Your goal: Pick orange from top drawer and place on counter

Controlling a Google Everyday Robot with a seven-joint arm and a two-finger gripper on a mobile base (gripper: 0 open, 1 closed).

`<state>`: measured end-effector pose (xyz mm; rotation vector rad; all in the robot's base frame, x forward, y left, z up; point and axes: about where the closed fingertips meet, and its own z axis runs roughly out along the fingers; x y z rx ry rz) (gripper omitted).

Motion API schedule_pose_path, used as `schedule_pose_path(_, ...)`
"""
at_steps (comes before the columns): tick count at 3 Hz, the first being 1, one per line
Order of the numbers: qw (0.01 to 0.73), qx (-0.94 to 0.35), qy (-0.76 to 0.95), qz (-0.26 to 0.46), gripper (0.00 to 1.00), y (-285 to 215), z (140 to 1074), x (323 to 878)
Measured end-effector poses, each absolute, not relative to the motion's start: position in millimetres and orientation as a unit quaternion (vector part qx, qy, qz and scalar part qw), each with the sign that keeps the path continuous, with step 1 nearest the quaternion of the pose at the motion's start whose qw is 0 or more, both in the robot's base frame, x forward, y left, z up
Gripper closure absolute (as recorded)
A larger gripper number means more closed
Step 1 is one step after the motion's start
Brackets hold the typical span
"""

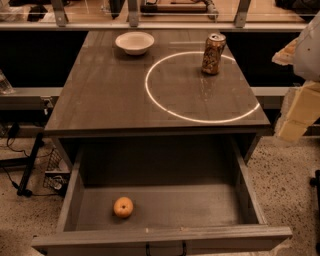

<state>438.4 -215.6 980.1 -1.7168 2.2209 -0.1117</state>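
The orange (123, 207) lies on the flat bottom of the open top drawer (75, 200), at the left front, not far from the front panel with its dark handle (165, 248). The counter (110, 95) is the glossy grey-brown tabletop above the drawer, with a bright white ring (150, 92) on its right half. My gripper (296, 97) is at the right edge of the view, beside the counter's right side and well above and to the right of the orange. It holds nothing that I can see.
A tan-and-gold drink can (213, 54) stands just inside the ring's far edge. A white bowl (134, 42) sits at the counter's back left. A rail with metal posts (132, 15) runs behind. Cables and a stand (30, 165) lie on the floor at left.
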Motion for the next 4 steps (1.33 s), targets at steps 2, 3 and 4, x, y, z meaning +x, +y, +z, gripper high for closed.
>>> schedule_pose_path(2,0.174,-0.598,0.782,-0.015,0.00,-207,961,439)
schedule_pose_path(3,0.178,-0.564,0.806,0.013,0.00,-181,919,435)
schedule_pose_path(4,0.180,-0.540,0.821,0.034,0.00,-152,885,425)
